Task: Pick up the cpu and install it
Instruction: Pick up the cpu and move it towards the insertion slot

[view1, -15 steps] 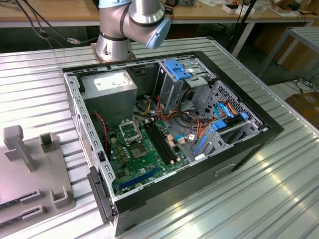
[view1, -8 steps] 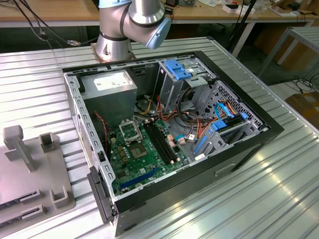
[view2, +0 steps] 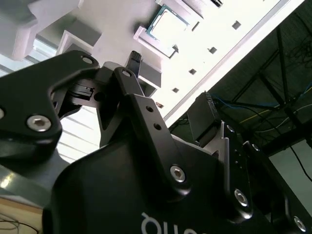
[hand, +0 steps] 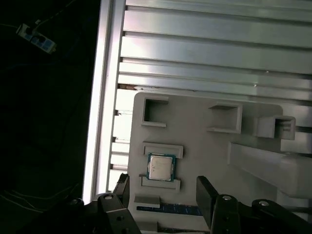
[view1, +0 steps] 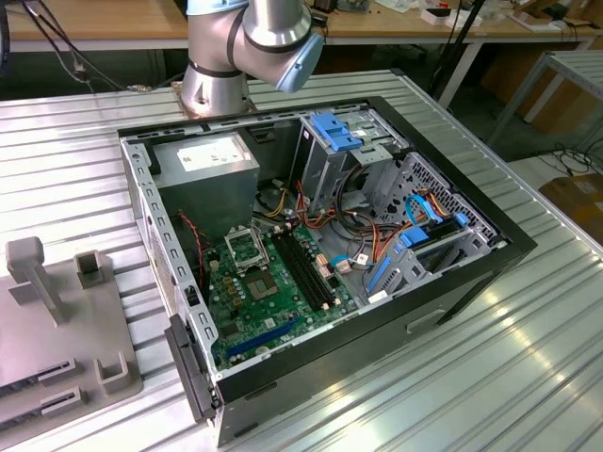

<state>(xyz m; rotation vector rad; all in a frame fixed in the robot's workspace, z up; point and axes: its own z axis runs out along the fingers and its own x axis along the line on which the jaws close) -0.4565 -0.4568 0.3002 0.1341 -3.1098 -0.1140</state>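
The cpu (hand: 161, 167), a small square chip with a silver-grey face, lies flat in a shallow holder on the grey fixture plate (hand: 204, 146). It also shows in the second wrist view as the cpu (view2: 168, 24), bright on the pale fixture. My gripper (hand: 163, 192) is open and holds nothing. Its two black fingers (hand: 122, 187) stand wide apart, well clear of the chip, which sits in line with the gap between them. In the second wrist view the gripper (view2: 168, 85) hangs off the fixture. The open computer case holds the metal-framed socket (view1: 247, 250) on the green board.
The grey fixture plate (view1: 57, 320) with upright posts lies on the ribbed metal table at the exterior view's left. Inside the case are the grey power-supply box (view1: 212, 165), black memory slots (view1: 306, 268), cable bundles and blue drive brackets (view1: 339, 130). The arm's base (view1: 217, 85) stands behind the case.
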